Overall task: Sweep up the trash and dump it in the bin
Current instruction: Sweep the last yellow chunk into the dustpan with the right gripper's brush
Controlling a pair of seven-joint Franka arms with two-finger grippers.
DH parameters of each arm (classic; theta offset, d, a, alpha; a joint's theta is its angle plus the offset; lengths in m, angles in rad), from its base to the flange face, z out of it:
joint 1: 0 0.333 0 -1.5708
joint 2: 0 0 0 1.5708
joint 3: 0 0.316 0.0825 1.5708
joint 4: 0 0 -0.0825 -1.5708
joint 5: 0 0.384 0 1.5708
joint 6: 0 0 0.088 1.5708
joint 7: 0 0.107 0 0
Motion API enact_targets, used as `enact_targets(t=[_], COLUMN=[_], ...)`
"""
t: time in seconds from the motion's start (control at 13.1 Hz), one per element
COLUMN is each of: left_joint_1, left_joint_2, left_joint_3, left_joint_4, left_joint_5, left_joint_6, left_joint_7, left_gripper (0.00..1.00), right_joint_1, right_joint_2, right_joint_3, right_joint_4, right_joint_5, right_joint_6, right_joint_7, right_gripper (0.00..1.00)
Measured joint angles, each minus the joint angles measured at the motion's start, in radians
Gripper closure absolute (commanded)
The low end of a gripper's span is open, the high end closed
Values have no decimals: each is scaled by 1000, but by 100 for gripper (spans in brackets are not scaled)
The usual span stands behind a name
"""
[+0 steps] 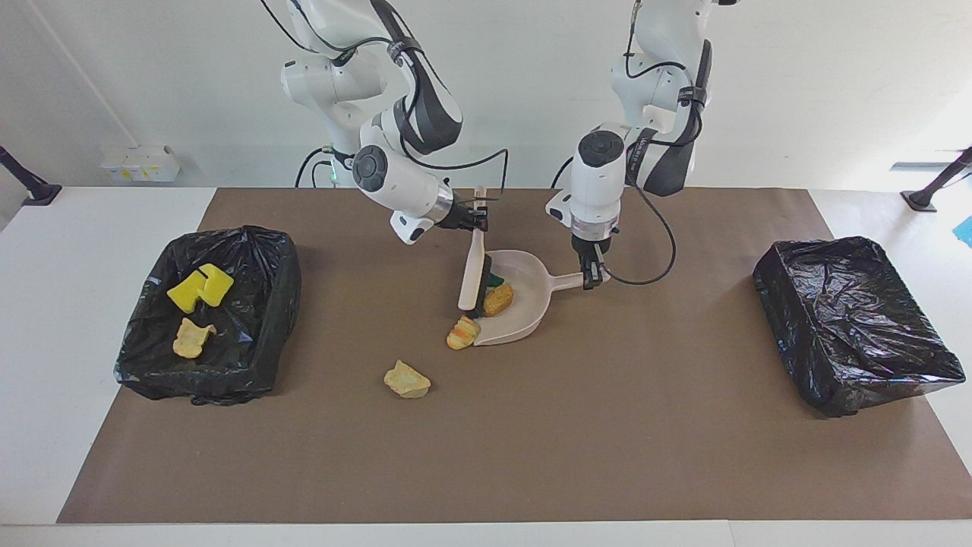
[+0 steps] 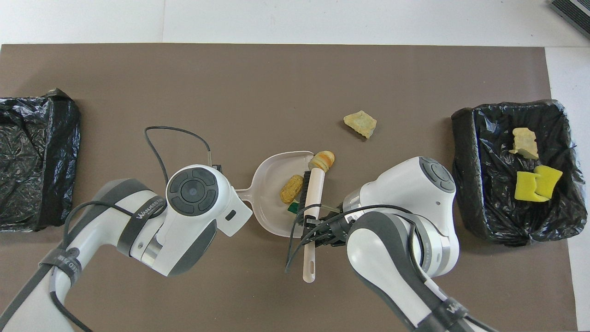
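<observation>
Both views showed a green scrap (image 2: pixel 293 208) beside the black bristles; the facing view showed the left gripper (image 1: pixel 594 275), hidden overhead.

Right gripper (image 1: pixel 477 221) shut on beige plastic brush (image 1: pixel 471 272). Left gripper clamped the beige plastic dustpan (image 1: pixel 531 300) by its handle.

Trash: orange-tan crumbly chunk (image 1: pixel 498 299) in the pan; striped chunk (image 1: pixel 462 333) at its lip; pale chunk (image 1: pixel 407 380) apart on brown mat.

Black-lined bin (image 1: pixel 258 334) held yellow sponge pieces (image 1: pixel 200 288).
</observation>
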Motion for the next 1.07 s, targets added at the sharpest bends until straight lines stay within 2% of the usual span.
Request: enact_targets(t=[0.23,0.38,0.46,0.61,0.84,1.07], left_joint_1=[0,0,0,1,4,5], left_joint_2=[0,0,0,0,1,0], left_joint_3=[0,1,1,3,7,8], left_joint_4=[-3,-3,-3,-4,-6,-6], left_joint_5=[0,0,-1,-12,-28,-31], left_joint_6=[13,15,15,15,14,-9], left_joint_7=[0,0,0,-8,-93,-209], left_gripper=[100,100,100,100,100,100], right_joint_1=[-1,-16,-34,-55,-56,-79], right_joint_2=[10,9,8,8,20,119], right_joint_3=[-4,-15,-16,-16,-15,-16], right_joint_4=[68,130,170,233,242,323], right_joint_5=[14,-37,-109,-345,-669,-975], right_joint_6=[-31,-121,-175,-252,-259,-259], right_joint_7=[28,43,50,54,-36,-189], right_gripper=[100,100,100,100,100,100])
